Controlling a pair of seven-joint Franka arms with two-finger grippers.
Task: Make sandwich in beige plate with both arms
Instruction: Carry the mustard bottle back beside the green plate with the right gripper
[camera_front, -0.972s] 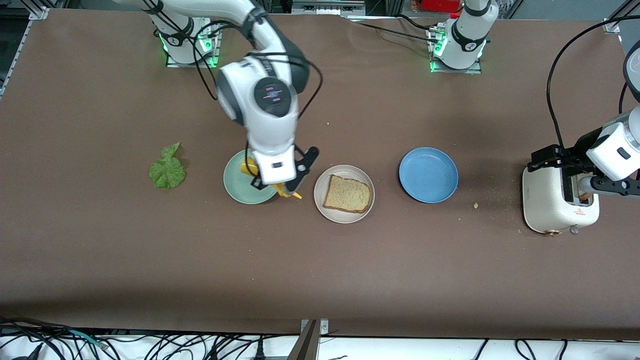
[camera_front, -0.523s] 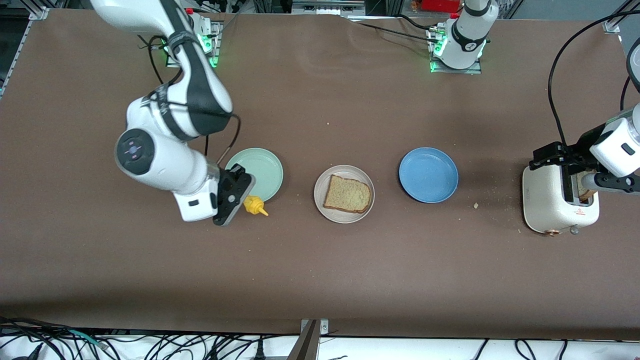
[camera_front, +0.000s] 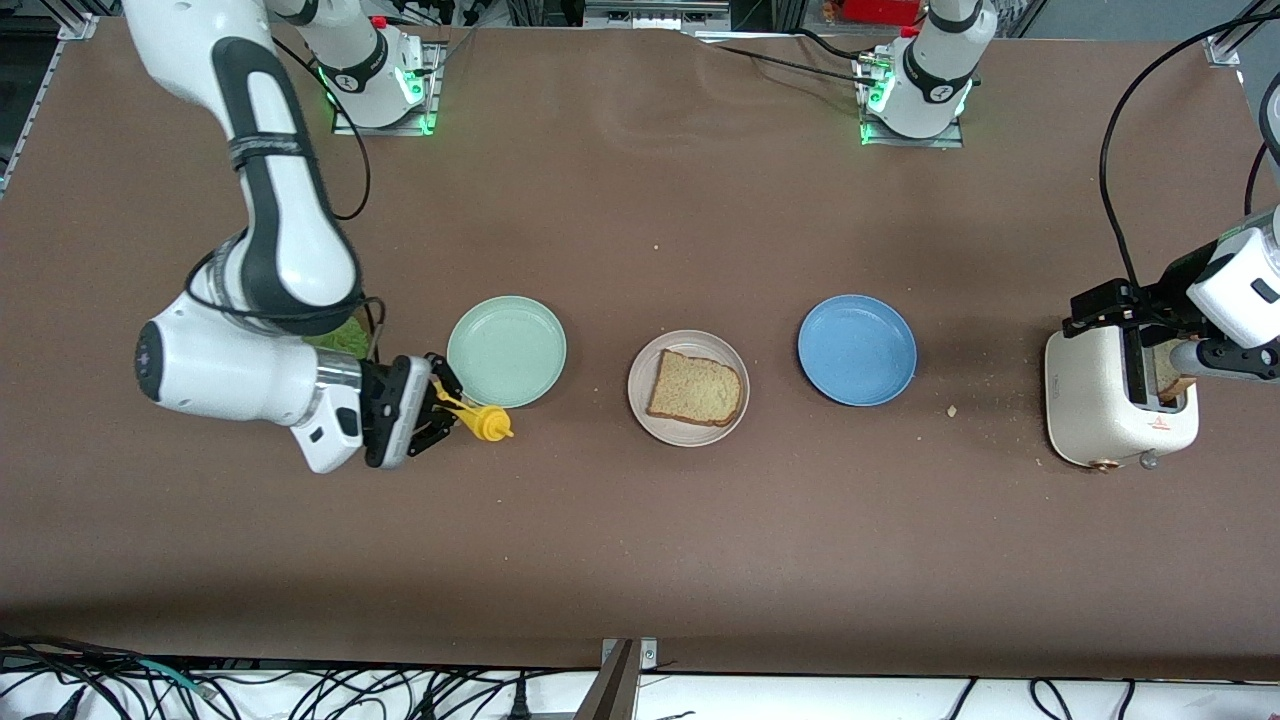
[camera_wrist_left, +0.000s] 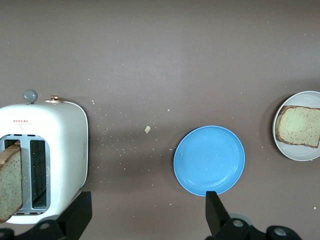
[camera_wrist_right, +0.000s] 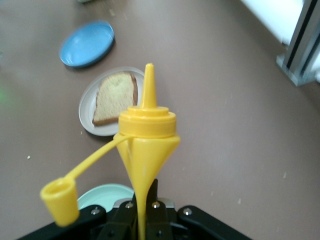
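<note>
Right tool gripping yellow bottle (uncapped), left tool over toaster

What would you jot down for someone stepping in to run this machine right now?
Right end effector: shut on the yellow sauce bottle, beside the mint-green plate.
Left end effector: open, over the toaster, where a bread slice stands in a slot.
Done: one bread slice on the beige plate.
Left: lettuce, under the right arm, and second slice.
</note>
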